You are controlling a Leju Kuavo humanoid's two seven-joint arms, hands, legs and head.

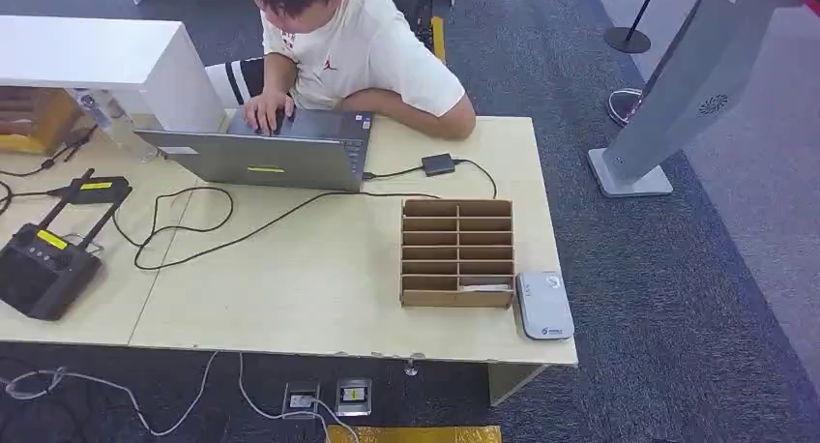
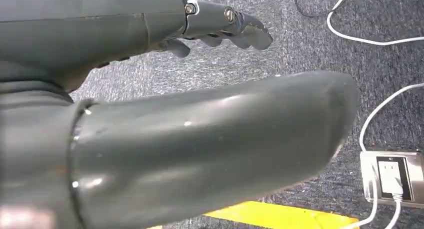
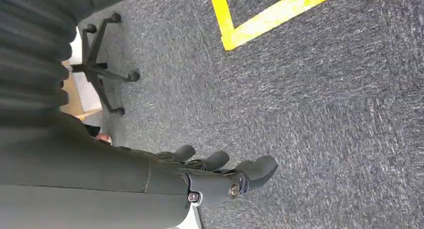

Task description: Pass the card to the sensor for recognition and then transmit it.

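From the head view we see the pale wooden table point(image 1: 319, 288) with a cardboard slotted rack point(image 1: 456, 252) standing on it. In the rack's nearest slot on the sensor side lies a white card point(image 1: 483, 288). Touching or just beside the rack, at the table's near corner, sits the flat grey-white sensor point(image 1: 543, 306). Across the table a person point(image 1: 358, 51) in a white shirt types on a grey laptop point(image 1: 261, 151), from which a black cable point(image 1: 193, 232) loops over the tabletop. A black controller point(image 1: 43, 264) with antennas lies at the far side from the sensor.

The wrist views give us what the head view leaves out. In the left wrist view our left hand point(image 2: 220, 26) hangs over grey carpet, fingers point(image 2: 250, 34) lightly curved and apart, holding nothing; beyond the fingertips lie white cords and a floor socket point(image 2: 392, 178), with a yellow strip point(image 2: 280, 216) below the thumb. In the right wrist view our right hand point(image 3: 220, 174) also hangs above carpet with fingers spread and nothing in them; well beyond it runs yellow floor tape point(image 3: 260, 24), and back toward the wrist stands a chair base point(image 3: 102, 64) on castors. Both hands are well apart from the card.
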